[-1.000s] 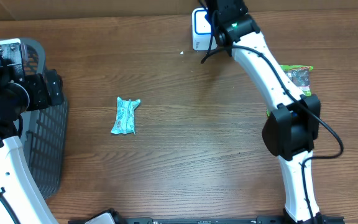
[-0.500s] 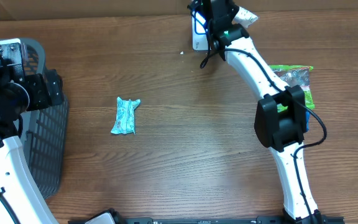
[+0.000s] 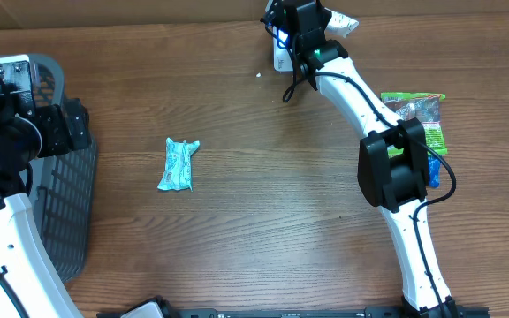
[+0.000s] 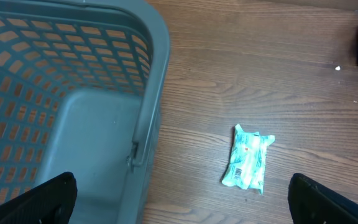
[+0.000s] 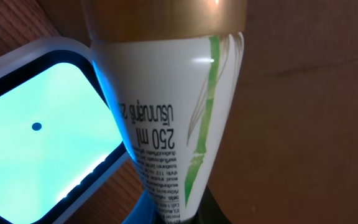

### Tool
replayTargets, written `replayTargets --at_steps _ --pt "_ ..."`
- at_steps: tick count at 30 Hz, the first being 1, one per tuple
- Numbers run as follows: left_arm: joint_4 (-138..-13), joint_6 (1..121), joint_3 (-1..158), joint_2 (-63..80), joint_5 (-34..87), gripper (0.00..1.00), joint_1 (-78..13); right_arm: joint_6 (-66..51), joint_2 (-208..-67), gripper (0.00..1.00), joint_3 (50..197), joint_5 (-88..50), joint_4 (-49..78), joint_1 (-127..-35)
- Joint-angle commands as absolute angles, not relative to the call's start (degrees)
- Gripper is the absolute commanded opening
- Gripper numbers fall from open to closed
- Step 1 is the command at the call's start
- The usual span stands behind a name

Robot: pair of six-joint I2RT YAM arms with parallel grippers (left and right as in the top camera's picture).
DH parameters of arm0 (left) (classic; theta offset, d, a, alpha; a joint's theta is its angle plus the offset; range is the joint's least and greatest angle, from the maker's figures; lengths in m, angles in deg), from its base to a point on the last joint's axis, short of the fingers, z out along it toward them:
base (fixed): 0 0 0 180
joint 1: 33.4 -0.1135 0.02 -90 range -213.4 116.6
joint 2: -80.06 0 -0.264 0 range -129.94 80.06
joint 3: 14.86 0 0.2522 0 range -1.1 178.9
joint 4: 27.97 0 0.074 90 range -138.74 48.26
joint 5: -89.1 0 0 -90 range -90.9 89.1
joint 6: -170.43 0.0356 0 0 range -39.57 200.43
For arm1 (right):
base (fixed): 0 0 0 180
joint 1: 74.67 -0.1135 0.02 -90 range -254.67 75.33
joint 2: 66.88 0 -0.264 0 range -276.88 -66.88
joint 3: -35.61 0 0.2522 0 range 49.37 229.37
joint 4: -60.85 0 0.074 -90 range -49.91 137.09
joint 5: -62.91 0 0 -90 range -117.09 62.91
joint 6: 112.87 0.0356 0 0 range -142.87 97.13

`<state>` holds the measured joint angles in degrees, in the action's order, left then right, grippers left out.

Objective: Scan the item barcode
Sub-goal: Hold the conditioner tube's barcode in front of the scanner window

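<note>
Right gripper (image 5: 178, 214) at far table edge, jaws clamped tight on narrow end of gold-capped white tube (image 5: 166, 93). Tube's printed side just beside scanner (image 5: 36, 130), its screen glowing cyan. Left gripper (image 4: 180, 186) over grey basket (image 4: 73, 81) rim, jaws spread fully, holding nothing. Teal packet (image 4: 248, 163) lies on wood near basket.

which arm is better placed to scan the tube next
Right. The right pincer is shut on the gold-capped tube, right beside the lit scanner. The left pincer hangs open by the grey basket, empty, far from both.
</note>
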<state>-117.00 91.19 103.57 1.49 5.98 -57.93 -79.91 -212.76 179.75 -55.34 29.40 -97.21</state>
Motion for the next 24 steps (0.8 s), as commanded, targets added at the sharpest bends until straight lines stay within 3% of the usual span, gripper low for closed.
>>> replayTargets --at_steps 1,24 --pt "-116.93 92.24 104.33 1.32 6.39 1.00 -58.13 -80.15 -211.78 0.04 181.77 -55.50 30.36 -97.10" --pt "-116.93 92.24 104.33 1.32 6.39 1.00 -58.13 -79.91 -211.87 0.04 181.77 -56.18 28.96 -97.10"
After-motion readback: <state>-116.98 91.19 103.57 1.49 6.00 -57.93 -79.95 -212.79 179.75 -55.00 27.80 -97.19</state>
